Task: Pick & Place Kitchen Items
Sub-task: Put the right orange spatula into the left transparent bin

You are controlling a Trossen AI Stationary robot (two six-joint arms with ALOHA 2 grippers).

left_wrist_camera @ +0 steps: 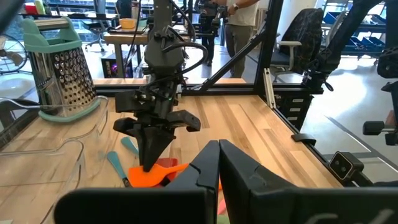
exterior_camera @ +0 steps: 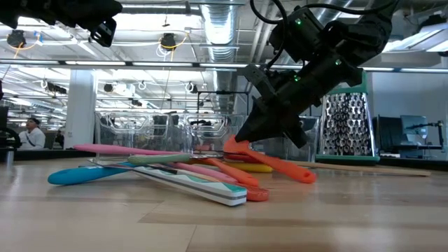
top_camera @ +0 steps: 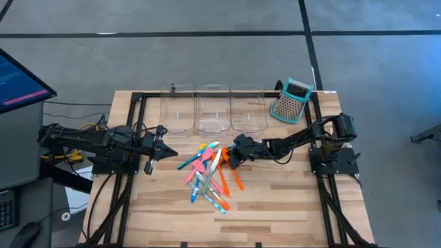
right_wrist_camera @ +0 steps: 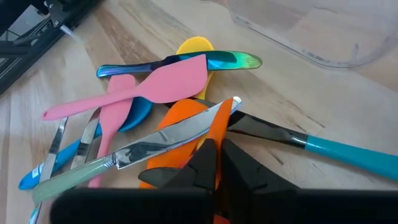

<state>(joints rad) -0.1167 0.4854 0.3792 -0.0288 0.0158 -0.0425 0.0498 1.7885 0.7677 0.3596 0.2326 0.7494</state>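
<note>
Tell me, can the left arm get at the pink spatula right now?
Probably yes: the left gripper, shut, waits beside the pile, and the pink spatula lies on top, though the right gripper crowds the pile's far side.

You won't find any readable text, label, brand, number or sign in these views. The monitor (top_camera: 21, 83) at the upper left of the high view shows lines on its screen, but you can't make out any of them. The box grater (exterior_camera: 343, 126) at the right of the low view carries no lettering you can see, and neither do the clear bins (top_camera: 212, 107) at the top centre of the high view.
</note>
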